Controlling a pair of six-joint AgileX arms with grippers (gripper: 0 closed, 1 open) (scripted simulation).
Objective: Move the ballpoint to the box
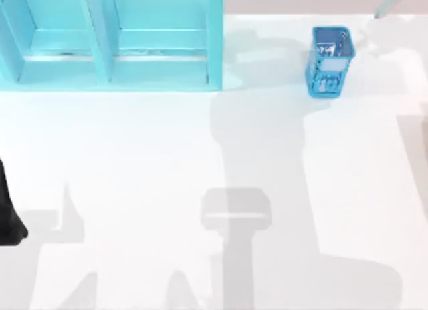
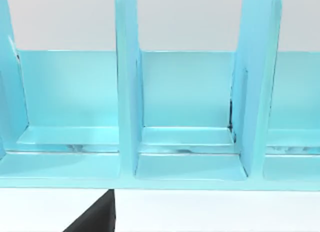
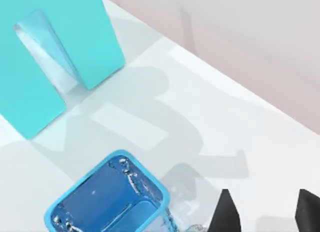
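Observation:
The small blue box (image 1: pixel 329 61), an open-topped mesh basket, stands at the table's back right. A thin silver-grey stick (image 1: pixel 393 1), likely the ballpoint, slants across the top view's far right corner with its upper end cut off by the frame. In the right wrist view my right gripper (image 3: pixel 265 197) hovers just beside the blue box (image 3: pixel 107 199), open, with nothing between its dark fingertips (image 3: pixel 225 212). My left arm (image 1: pixel 8 216) is parked at the left edge.
A large cyan shelf unit (image 1: pixel 110 39) with upright dividers fills the back left; the left wrist view faces its compartments (image 2: pixel 187 117). White tabletop with soft shadows spreads across the middle and front.

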